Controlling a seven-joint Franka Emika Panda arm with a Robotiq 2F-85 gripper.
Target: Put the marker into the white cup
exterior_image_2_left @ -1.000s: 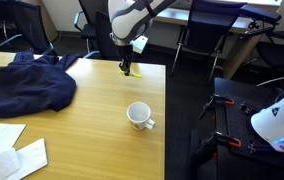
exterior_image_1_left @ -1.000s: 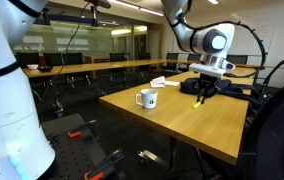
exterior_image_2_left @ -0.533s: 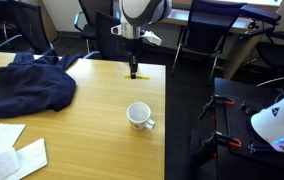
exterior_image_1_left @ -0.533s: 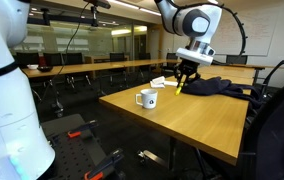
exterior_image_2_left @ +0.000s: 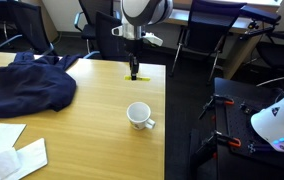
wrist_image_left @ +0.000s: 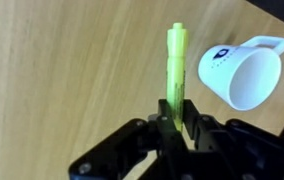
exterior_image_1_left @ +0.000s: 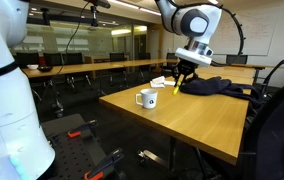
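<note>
My gripper point(wrist_image_left: 172, 120) is shut on the slim bright yellow marker point(wrist_image_left: 175, 70), which sticks out from between the fingers. In both exterior views the gripper point(exterior_image_1_left: 181, 80) point(exterior_image_2_left: 133, 68) holds the marker point(exterior_image_1_left: 179, 88) point(exterior_image_2_left: 134, 73) in the air above the wooden table. The white cup point(wrist_image_left: 240, 72) with a small dark round logo and a side handle stands on the table, apart from the marker tip. It also shows in both exterior views point(exterior_image_1_left: 148, 98) point(exterior_image_2_left: 139, 115), upright and empty, nearer the table's edge than the gripper.
A dark blue garment point(exterior_image_2_left: 24, 84) point(exterior_image_1_left: 217, 87) lies on the wooden table point(exterior_image_2_left: 92, 140). White papers point(exterior_image_2_left: 10, 152) lie at a table corner. Office chairs point(exterior_image_2_left: 192, 40) stand around the table. A red-and-black tool point(exterior_image_1_left: 82, 130) is fixed to my black mounting plate.
Over the last second the gripper carried the marker up and across the table towards the cup. In the last half second it has moved a few centimetres.
</note>
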